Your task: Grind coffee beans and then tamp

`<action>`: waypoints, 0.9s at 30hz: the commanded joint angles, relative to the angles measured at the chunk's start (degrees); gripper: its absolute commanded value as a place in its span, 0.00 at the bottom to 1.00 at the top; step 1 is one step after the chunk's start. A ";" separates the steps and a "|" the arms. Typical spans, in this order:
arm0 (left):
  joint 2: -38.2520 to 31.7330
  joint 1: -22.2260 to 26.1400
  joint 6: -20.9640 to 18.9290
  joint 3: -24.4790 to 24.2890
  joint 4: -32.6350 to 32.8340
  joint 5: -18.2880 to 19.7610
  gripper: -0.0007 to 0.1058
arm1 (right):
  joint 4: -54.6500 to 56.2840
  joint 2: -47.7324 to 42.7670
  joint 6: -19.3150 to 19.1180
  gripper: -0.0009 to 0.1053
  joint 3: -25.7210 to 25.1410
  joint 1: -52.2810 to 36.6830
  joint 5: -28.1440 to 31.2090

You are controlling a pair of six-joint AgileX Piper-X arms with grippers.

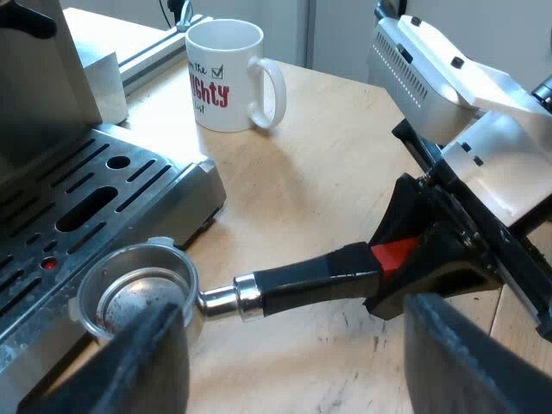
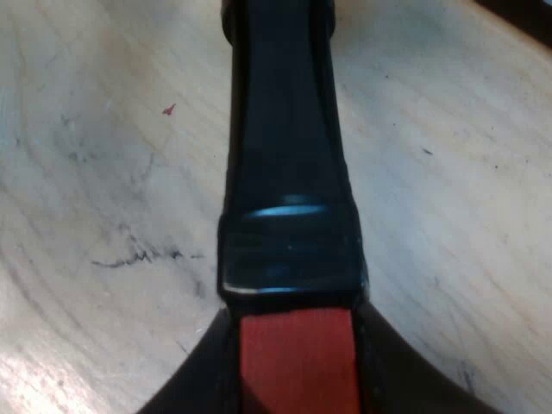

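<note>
Metal holder with a dark handle ending in red (image 1: 293,283) is lying along the light wooden worktop (image 1: 328,147), its round basket sitting mouth-up just beside the drip-tray corner of the steel espresso machine (image 1: 103,190). A white ceramic mug with red lettering (image 1: 226,73) is standing well apart from it, with bare worktop lying between them. The holder's long axis is running from the basket away from the machine, its red end pointing into the right claw (image 1: 431,254), which is clenching it. Over the holder the left claw (image 1: 297,371) is hanging released, fingers spread wide.
</note>
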 commanded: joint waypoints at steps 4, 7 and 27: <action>-0.24 -0.23 -0.01 -0.34 -0.51 0.68 0.54 | -3.40 2.72 -1.08 0.01 -0.71 -0.24 1.16; -0.24 -0.23 -0.01 0.44 -0.51 0.29 0.54 | -5.58 5.31 -1.08 0.01 -0.71 -0.24 1.16; 7.23 -0.23 -0.01 3.83 -1.00 -10.47 0.54 | -10.20 11.91 1.79 0.01 -0.71 -3.38 -2.32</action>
